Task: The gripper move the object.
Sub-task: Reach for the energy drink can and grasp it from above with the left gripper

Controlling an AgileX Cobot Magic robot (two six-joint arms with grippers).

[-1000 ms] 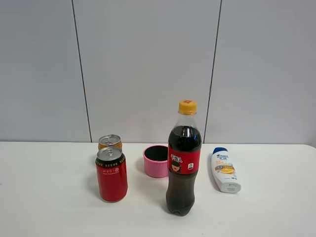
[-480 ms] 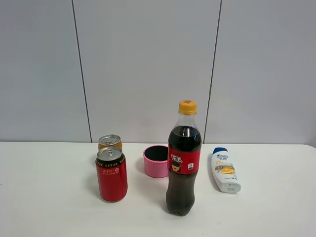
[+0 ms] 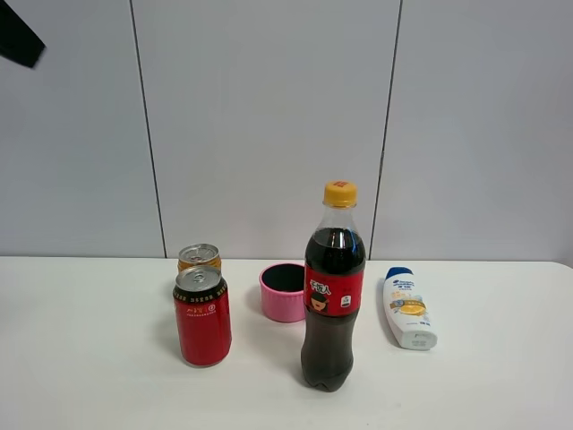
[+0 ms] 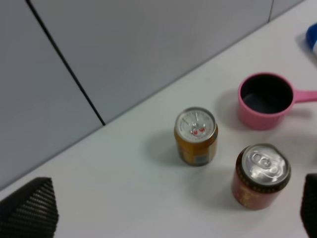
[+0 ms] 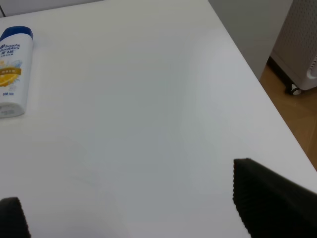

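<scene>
Since the earlier frames a dark shape [image 3: 18,36] had come into the top left corner of the high view. It was probably part of the left arm, though too little of it showed to be sure. Nothing on the desk [image 3: 89,367] had shifted. The left gripper [image 4: 171,210] hung above the cans with its jaws spread wide and nothing between them. The right gripper [image 5: 143,208] was likewise spread and empty, over bare desk near the right edge, with only the shampoo bottle [image 5: 12,69] lying in its view.

The golden-orange can [image 4: 195,136] stood upright near the back edge of the desk, on its left half. The red can [image 4: 261,176] stood just beside it on the front-edge side, with a narrow gap between them. From the high camera the red can hid most of it.

That closeness looked like the main hazard: a finger coming down on the front side could strike the red can and tip or shove it. The pink cup [image 4: 265,99] stood near, toward the right edge, so a carry that way might clip it or its handle. The smooth metal wall could also slip if gripped off-centre or too close to the rim.

The can was short and stout, golden-orange with a pale label panel. Its silver top carried a pull tab and small red marks.
</scene>
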